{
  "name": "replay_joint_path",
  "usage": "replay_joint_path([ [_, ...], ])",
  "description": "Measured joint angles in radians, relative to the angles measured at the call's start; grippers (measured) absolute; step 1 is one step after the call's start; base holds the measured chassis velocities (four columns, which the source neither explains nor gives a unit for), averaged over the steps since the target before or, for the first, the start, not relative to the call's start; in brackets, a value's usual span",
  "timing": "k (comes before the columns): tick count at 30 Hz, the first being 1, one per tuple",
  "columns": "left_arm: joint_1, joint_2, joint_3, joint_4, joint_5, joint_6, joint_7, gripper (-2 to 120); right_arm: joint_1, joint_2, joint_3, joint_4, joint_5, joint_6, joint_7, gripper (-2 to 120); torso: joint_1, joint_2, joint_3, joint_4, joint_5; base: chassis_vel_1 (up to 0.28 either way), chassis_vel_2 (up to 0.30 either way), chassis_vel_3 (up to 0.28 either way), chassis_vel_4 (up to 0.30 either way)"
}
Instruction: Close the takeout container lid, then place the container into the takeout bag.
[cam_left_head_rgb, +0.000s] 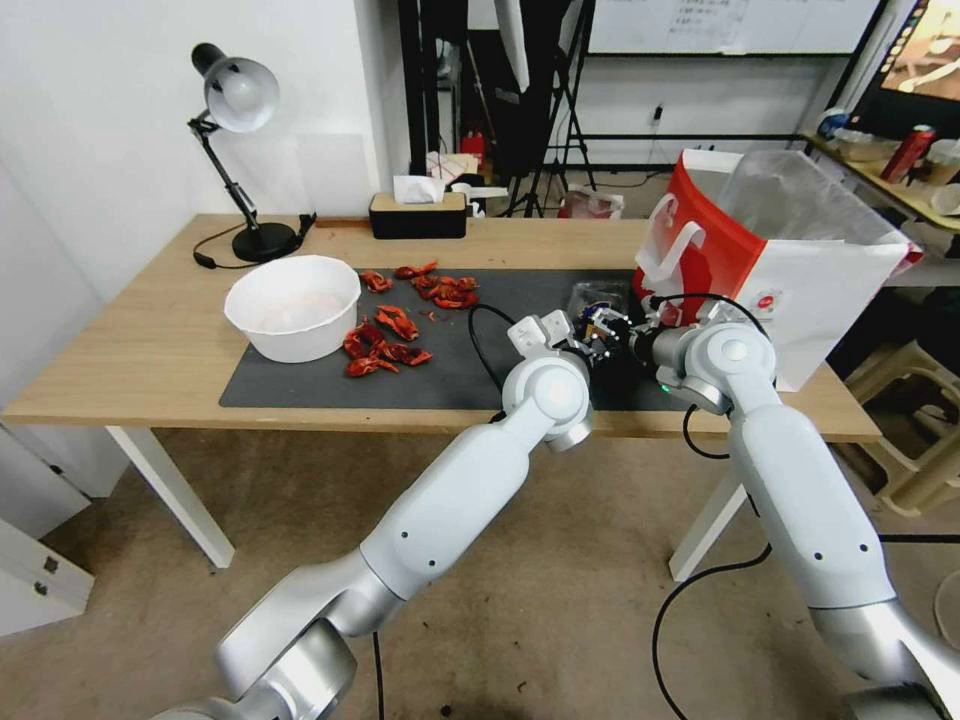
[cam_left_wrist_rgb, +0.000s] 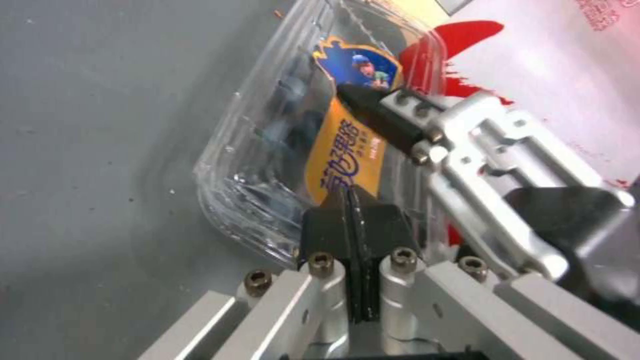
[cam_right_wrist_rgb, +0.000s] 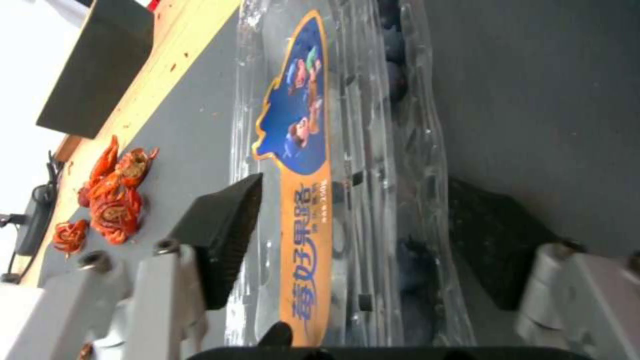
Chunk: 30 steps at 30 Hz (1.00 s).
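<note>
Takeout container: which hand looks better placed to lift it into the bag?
Probably the right hand: its open fingers straddle the takeout container, and the takeout bag stands on its side. The left hand is shut, its fingertips at the lid.

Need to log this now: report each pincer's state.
Left pincer: shut, tips pressing on the lid of the takeout container.
Right pincer: open, fingers either side of the container.

Light: bright, even room light on the tabletop (cam_left_head_rgb: 150, 350) (shadows soft).
Glare: sheen on the clear takeout container (cam_left_wrist_rgb: 267, 165).
Focus: both wrist views soft, nearest metal blurred.
Distortion: head view bows toward its edges.
</note>
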Motion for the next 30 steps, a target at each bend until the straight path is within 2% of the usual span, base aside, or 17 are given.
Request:
replay_joint_path([
  [1, 0.0, 0.0, 0.0, 0.0, 0.0, 0.0, 0.0, 0, 0.0, 0.0, 0.0, 0.0, 0.0, 0.0, 0.0, 65, 0.0, 0.0, 0.0, 0.0, 0.0, 0.0, 0.0, 0.0, 0.0],
  [4, 0.0, 0.0, 0.0, -0.004, -0.003, 0.0, -0.001, 0, -0.002, 0.0, 0.0, -0.001, 0.0, -0.001, 0.006, 49, 0.0, 0.0, 0.0, 0.0003, 0.0002, 0.0, 0.0, 0.0, 0.0],
  [5, 0.0, 0.0, 0.0, -0.004, -0.003, 0.0, -0.001, 0, -0.002, 0.0, 0.0, -0.001, 0.0, -0.001, 0.006, 49, 0.0, 0.0, 0.0, 0.0003, 0.0002, 0.0, 0.0, 0.0, 0.0],
  [11, 0.0, 0.0, 0.0, -0.007, -0.004, 0.0, -0.002, 0, -0.007, 0.001, 0.0, -0.001, 0.0, -0.001, 0.012, 25, 0.001, -0.001, 0.0, 0.0013, 0.0007, 0.0, 0.0, 0.0, 0.0],
  [12, 0.0, 0.0, 0.0, -0.007, -0.004, 0.0, -0.002, 0, -0.007, 0.001, 0.0, -0.001, 0.0, -0.001, 0.012, 25, 0.001, -0.001, 0.0, 0.0013, 0.0007, 0.0, 0.0, 0.0, 0.0],
  [15, 0.0, 0.0, -0.002, -0.008, -0.005, 0.0, -0.002, 0, -0.009, 0.002, 0.0, -0.001, 0.0, -0.005, 0.012, 11, 0.001, -0.001, 0.0, 0.0021, 0.0008, 0.0, 0.0, 0.0, 0.0],
  [20, 0.003, 0.0, -0.005, -0.013, -0.005, 0.0, -0.002, 0, -0.008, 0.003, 0.0, 0.0, 0.0, -0.006, 0.012, 1, 0.001, -0.001, 0.0, 0.0012, 0.0002, 0.0, 0.0, 0.0, 0.0],
  [30, 0.017, 0.002, -0.009, -0.063, -0.01, 0.0, -0.01, 0, -0.002, -0.006, 0.0, -0.001, 0.0, -0.011, 0.008, 0, 0.0, -0.001, 0.0, 0.001, 0.0003, 0.0, 0.0, 0.0, 0.0],
])
